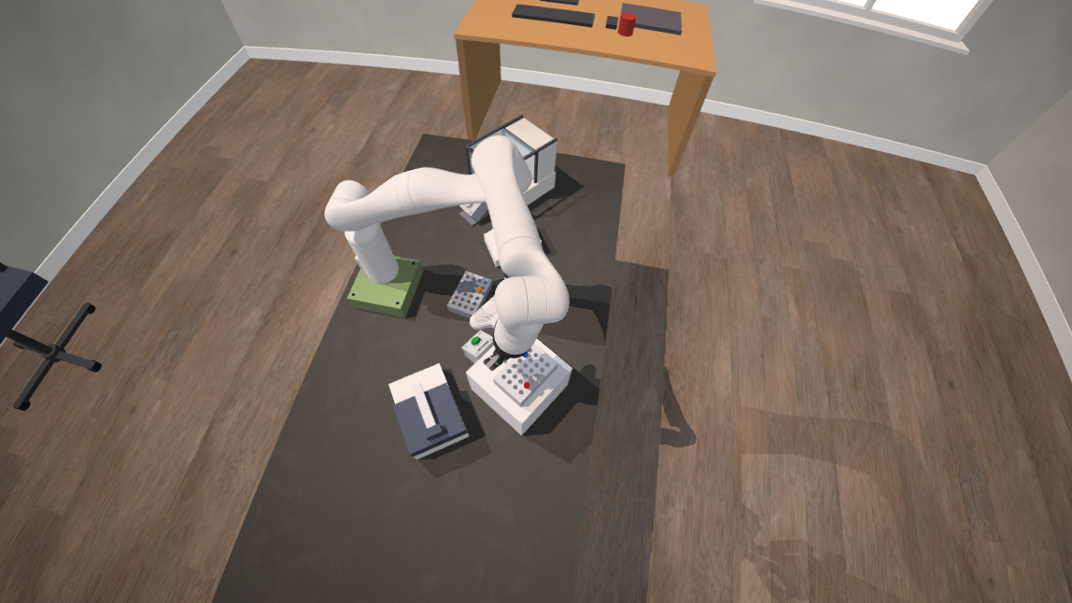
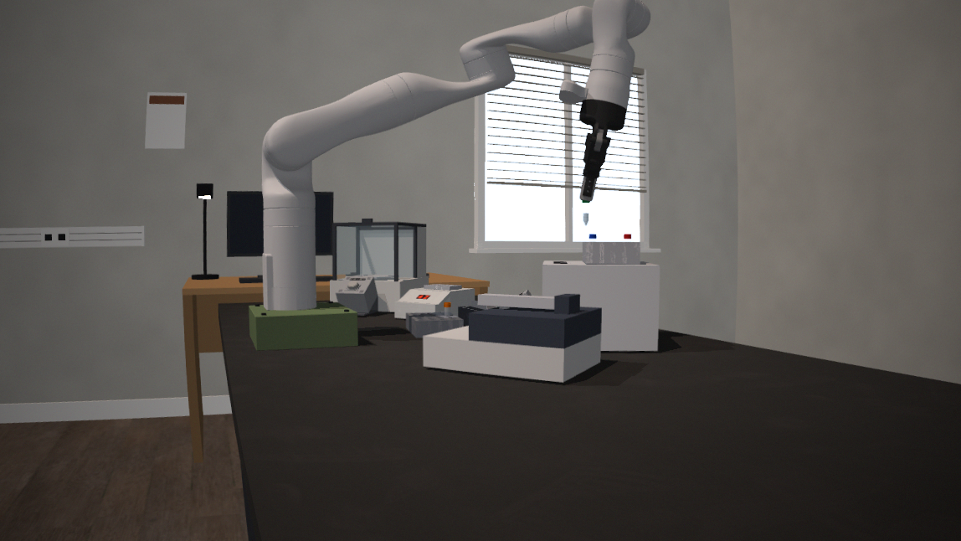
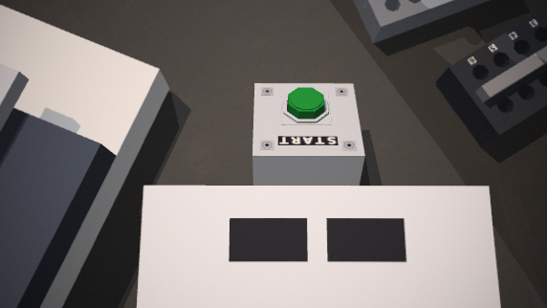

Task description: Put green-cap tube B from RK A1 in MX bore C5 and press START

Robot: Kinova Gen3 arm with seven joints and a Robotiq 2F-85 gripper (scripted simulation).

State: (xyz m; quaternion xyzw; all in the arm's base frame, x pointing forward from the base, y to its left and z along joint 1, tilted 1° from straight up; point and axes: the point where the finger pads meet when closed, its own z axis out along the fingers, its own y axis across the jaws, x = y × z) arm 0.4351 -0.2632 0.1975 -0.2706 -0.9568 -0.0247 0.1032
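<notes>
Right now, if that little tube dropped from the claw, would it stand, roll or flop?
Tube B looks slim, round and pointed at the tip, so it would probably roll and not stand. It hangs straight from the gripper, gripped only at its green cap, so it seems stiff and light; a sideways knock might tilt it.
</notes>
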